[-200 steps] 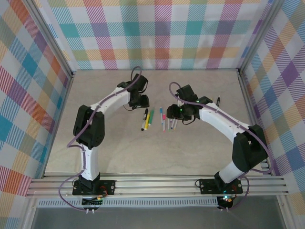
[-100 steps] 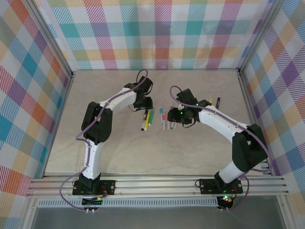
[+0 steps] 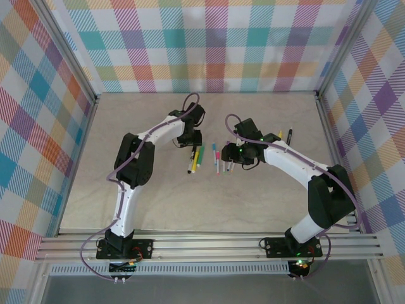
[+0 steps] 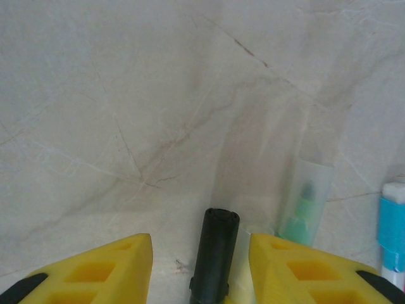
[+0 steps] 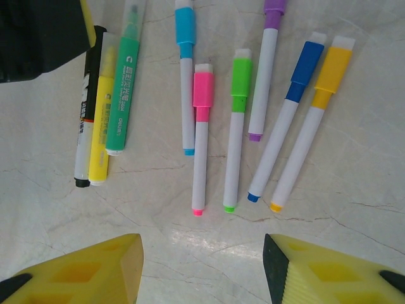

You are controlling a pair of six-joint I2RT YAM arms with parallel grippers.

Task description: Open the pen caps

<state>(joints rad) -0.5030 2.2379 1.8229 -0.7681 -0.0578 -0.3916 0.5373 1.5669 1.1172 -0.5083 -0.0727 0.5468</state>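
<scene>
Several pens lie side by side on the table (image 3: 158,190). A black pen (image 5: 85,126), a yellow one (image 5: 101,120) and a green one (image 5: 123,95) lie at the left. Beside them are white pens with a light blue cap (image 5: 185,28), pink cap (image 5: 203,88), green cap (image 5: 241,79), dark blue cap (image 5: 307,60) and yellow cap (image 5: 333,66). My left gripper (image 4: 201,266) is open, low over the table. The black pen's end (image 4: 215,253) lies between its fingers with gaps on both sides. My right gripper (image 5: 202,272) hangs open above the white pens' tail ends, holding nothing.
In the top view the pen row (image 3: 212,158) lies mid-table between my left gripper (image 3: 191,143) and right gripper (image 3: 234,158). Two more pens (image 3: 286,134) lie behind the right arm. Metal rails and checked walls (image 3: 38,126) enclose the table.
My left gripper has moved down to the top end of the black pen. The right gripper has shifted slightly nearer over the white pens and its jaws stand a little wider.
</scene>
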